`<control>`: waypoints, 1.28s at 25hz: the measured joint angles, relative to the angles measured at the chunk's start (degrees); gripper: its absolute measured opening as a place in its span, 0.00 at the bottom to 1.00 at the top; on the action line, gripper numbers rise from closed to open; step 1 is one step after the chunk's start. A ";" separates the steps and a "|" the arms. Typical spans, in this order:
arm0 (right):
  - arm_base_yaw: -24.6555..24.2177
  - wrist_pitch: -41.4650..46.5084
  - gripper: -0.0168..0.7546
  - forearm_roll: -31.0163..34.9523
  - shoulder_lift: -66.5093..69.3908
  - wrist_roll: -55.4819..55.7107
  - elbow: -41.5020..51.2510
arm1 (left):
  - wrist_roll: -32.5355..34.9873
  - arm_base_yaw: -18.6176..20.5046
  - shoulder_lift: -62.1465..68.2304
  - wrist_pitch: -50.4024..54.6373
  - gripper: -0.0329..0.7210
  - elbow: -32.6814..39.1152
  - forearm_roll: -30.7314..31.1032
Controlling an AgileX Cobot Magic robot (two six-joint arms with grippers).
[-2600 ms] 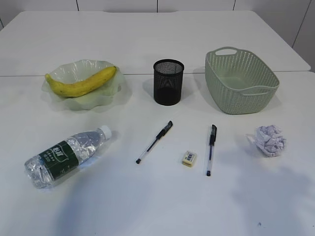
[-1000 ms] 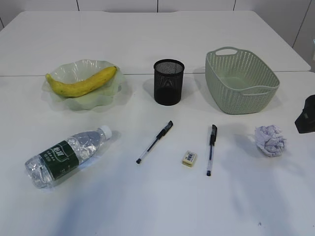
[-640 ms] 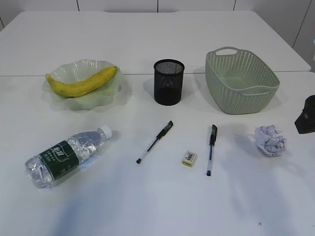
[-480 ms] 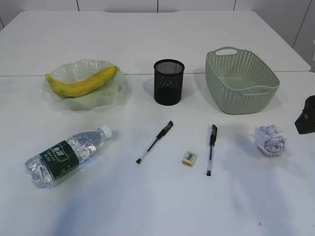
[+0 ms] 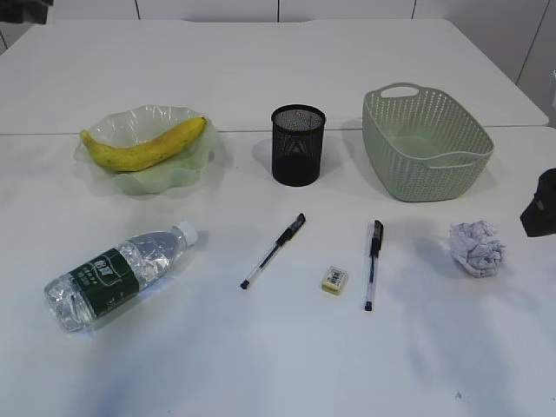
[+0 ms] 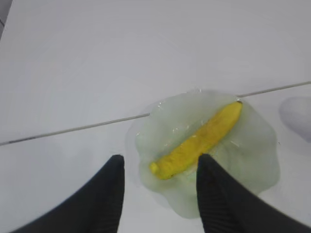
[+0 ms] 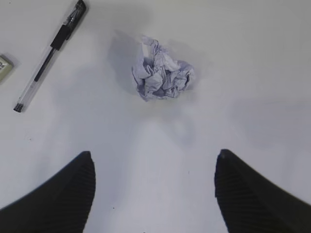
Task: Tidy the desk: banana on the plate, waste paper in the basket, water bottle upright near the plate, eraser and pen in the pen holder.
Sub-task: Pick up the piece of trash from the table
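The banana [image 5: 143, 146] [image 6: 199, 141] lies across the pale green plate [image 5: 161, 180] [image 6: 248, 160]. My left gripper [image 6: 160, 162] hovers high above them, open and empty. The water bottle [image 5: 117, 276] lies on its side at the front left. Two pens [image 5: 273, 251] [image 5: 373, 263] and the eraser [image 5: 334, 280] lie in front of the black pen holder [image 5: 297, 145]. The crumpled waste paper [image 5: 477, 248] [image 7: 163, 77] sits in front of the basket [image 5: 426, 143]. My right gripper [image 7: 154, 156] is open above the table just short of the paper. It shows at the exterior view's right edge [image 5: 540, 204].
The right wrist view also catches one pen [image 7: 48, 56] and a corner of the eraser [image 7: 4, 68] left of the paper. A dark piece of the left arm [image 5: 22, 10] pokes into the exterior view's top left corner. A table seam runs behind the plate.
The right gripper came in at the right edge and has since held nearly still. A dark part of the left arm has appeared at the top left corner. No object moved.
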 joint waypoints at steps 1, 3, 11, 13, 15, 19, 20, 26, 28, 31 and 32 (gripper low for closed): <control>0.00 0.00 0.76 0.00 0.00 0.00 0.00 | -0.17 0.00 -0.12 -0.83 0.50 1.12 0.00; 0.00 0.00 0.76 0.00 0.00 0.00 0.00 | -0.47 0.00 -0.39 -2.81 0.50 4.12 0.00; 0.00 0.00 0.76 0.00 0.00 0.00 0.00 | -1.09 0.00 -4.71 -15.46 0.50 16.77 -0.77; 0.00 0.00 0.76 0.00 0.00 0.00 0.00 | -1.13 0.00 -6.02 -19.03 0.50 19.00 -1.05; 0.00 0.00 0.76 0.00 0.00 0.00 0.00 | -1.13 0.00 -7.09 -21.30 0.50 20.99 -1.14; 0.00 0.00 0.76 0.00 0.00 -0.09 0.00 | -1.13 0.00 -7.83 -23.52 0.50 24.29 -1.18; 0.00 0.00 0.76 0.11 0.00 -0.09 0.00 | -1.13 0.00 -7.96 -23.76 0.50 25.23 -1.18; 0.00 0.83 0.76 0.33 0.00 -0.09 0.00 | -1.22 0.00 -11.47 -26.30 0.50 31.08 -1.27; 0.00 0.92 0.76 0.33 0.00 -0.09 0.00 | -1.22 0.00 -13.75 -27.00 0.50 33.03 -1.27; 0.00 1.15 0.76 0.33 0.00 -0.09 0.00 | -1.22 0.00 -17.55 -27.67 0.50 35.41 -1.27; 0.00 1.14 0.76 0.33 0.00 -0.09 0.00 | -1.22 0.00 -18.78 -27.75 0.50 35.97 -1.27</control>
